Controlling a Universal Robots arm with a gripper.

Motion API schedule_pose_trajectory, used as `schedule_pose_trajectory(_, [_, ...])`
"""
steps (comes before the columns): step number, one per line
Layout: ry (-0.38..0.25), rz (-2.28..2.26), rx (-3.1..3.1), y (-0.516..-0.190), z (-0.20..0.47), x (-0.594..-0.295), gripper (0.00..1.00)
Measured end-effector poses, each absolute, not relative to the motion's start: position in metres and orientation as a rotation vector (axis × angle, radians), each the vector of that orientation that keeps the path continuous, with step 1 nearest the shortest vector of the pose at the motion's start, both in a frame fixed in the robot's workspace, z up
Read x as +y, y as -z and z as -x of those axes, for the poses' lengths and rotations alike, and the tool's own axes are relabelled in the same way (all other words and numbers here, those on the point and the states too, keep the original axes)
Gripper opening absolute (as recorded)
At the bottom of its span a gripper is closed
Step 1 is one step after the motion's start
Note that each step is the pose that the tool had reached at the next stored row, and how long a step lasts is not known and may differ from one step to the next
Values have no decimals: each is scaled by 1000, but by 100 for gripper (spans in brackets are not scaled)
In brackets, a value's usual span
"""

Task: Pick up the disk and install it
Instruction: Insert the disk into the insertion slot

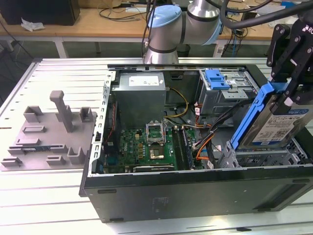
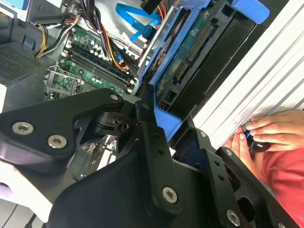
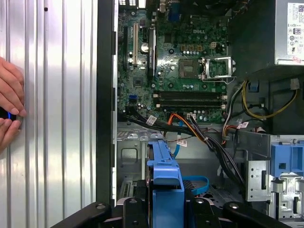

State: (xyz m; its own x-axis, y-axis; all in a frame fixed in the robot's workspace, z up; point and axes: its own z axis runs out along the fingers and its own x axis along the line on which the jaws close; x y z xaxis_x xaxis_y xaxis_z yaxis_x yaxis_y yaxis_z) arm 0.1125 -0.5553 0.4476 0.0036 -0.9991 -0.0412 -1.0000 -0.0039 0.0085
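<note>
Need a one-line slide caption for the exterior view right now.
Black claw holds the flat silver hard drive in blue plastic rails, tilted, over the open black computer case.

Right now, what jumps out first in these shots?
The gripper holds the disk tilted over the open case, at the exterior view's right. The green motherboard lies mid-case. In the second wrist view, a person's hand rests on the table beside the case.

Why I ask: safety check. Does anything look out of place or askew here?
Two things. The disk hangs tilted in the gripper above the open computer case, not seated in any bay. A person's hands are at the slatted table beside the case, close to the gripper.
</note>
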Motion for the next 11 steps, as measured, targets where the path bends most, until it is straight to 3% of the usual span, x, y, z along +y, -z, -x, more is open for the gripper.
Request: schedule_pose_trajectory(11, [-55,2209,2201,-442,-113,-555,37])
